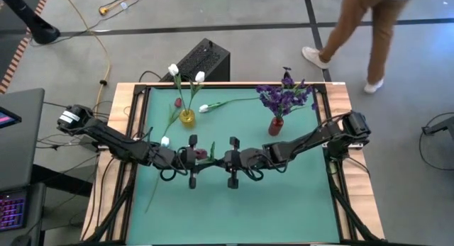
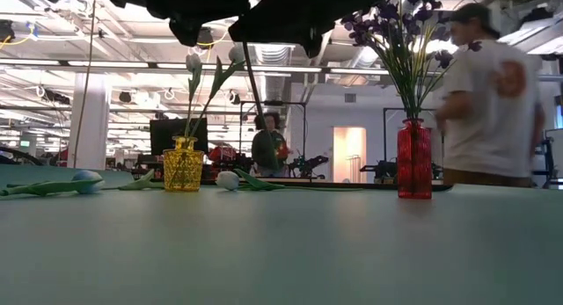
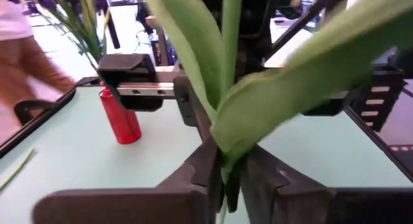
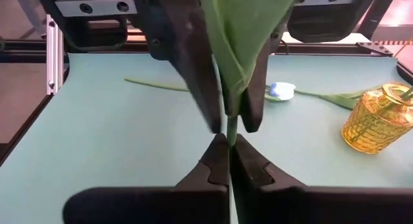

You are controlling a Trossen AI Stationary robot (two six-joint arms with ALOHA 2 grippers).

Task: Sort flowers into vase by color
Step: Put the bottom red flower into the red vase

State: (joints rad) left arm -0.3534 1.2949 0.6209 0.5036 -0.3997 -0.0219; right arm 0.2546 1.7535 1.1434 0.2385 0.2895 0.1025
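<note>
Overhead, dark red tulip (image 1: 201,154) mid-table, only the right wrist shows fingers pinching its stem.

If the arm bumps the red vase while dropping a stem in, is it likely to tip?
Probably yes. The red vase is tall and narrow with a small base. The bushy purple spray rises well above it and spreads wide, so it looks top-heavy. It stands free on the green mat, nothing bracing it, so it may also slide.
</note>
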